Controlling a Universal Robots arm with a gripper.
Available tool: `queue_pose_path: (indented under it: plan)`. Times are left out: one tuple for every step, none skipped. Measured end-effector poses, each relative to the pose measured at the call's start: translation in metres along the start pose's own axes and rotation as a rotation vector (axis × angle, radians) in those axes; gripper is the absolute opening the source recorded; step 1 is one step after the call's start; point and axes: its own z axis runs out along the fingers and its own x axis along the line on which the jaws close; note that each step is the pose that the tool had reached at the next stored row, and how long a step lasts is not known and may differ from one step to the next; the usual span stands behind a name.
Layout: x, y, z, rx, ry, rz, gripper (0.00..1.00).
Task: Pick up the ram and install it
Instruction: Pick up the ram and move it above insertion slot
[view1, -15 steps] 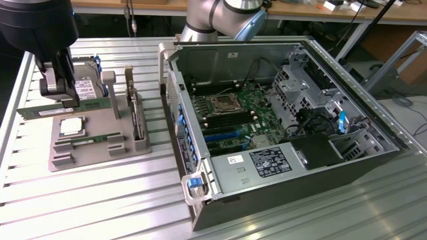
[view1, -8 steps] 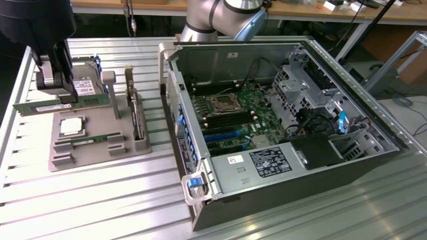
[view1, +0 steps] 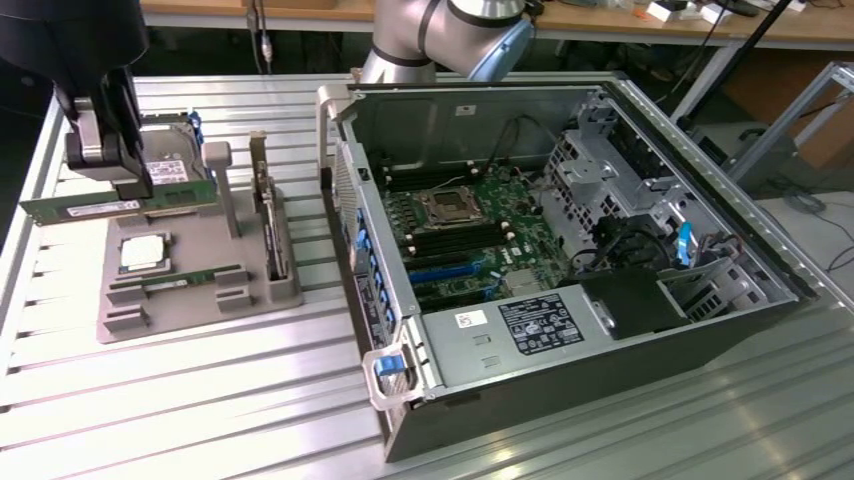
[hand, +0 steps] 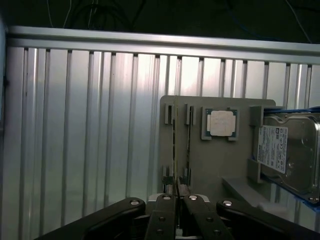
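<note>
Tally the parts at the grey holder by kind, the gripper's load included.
Ram: 2, the ram in the gripper and a second stick in the holder
Processor chip: 1
Hard drive: 1
Upright dark card, kind unclear: 1
Total: 5

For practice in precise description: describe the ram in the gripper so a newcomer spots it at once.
Start at the open computer case; on the exterior view's left of it a grey holder block sits on the ribbed table. Over that block the black gripper is shut on the ram, a long thin green board, unlike the square silver processor lying in the block.
</note>
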Motion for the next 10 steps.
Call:
queue_pose_path:
  plan:
    - [0.0,0.0,-0.0013,0.0001,0.0,0.0,0.12]
    - [0.0,0.0001,-0.0029,0.0001,-0.0001,0.0,0.12]
    - [0.0,0.0002,-0.005,0.0,0.0,0.0,0.12]
    - [0.0,0.0002,-0.0064,0.0001,0.0,0.0,0.12]
    - [0.0,0.0003,-0.0077,0.0,-0.0001,0.0,0.12]
    - [0.0,0.0003,-0.0085,0.0,0.0,0.0,0.12]
    - [0.0,0.0003,-0.0097,0.0,0.0,0.0,0.12]
    - [0.0,0.0004,-0.011,0.0,0.0,0.0,0.12]
    - [0.0,0.0004,-0.0118,0.0001,-0.0001,0.0,0.12]
    - [0.0,0.0004,-0.0135,0.0,0.0,0.0,0.12]
